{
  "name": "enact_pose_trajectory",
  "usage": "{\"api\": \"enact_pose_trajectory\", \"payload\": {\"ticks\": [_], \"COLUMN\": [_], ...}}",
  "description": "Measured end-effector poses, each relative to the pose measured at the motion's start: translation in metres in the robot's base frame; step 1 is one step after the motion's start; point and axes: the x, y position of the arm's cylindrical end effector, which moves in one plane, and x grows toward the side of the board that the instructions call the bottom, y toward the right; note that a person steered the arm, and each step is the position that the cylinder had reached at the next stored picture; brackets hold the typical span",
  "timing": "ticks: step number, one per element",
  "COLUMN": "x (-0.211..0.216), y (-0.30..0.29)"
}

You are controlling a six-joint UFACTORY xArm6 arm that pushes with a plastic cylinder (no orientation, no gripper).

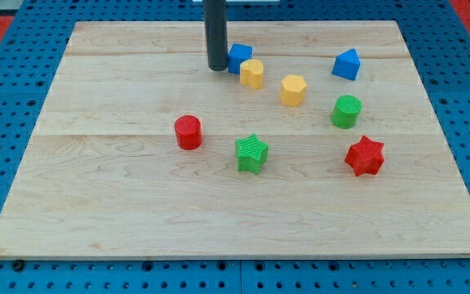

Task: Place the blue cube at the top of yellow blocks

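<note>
Pushing step judged underway: my tip (217, 68), no claw fitted, is set against the blue cube (240, 57) near the board's (96, 204) top edge, touching the nearer yellow block (252, 73); a push toward the view's right, above both yellow blocks (293, 90), is called for.

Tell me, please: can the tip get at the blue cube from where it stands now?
Probably yes. My tip stands just at the view's left of the blue cube, seemingly touching it, with nothing between them. The nearer yellow block sits against the cube's lower right, off that path.
</note>
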Motion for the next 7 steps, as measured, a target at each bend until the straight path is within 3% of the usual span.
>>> {"api": "enact_pose_trajectory", "payload": {"ticks": [3, 4, 7], "x": [-0.001, 0.004, -0.058], "y": [0.061, 0.035, 0.063]}}
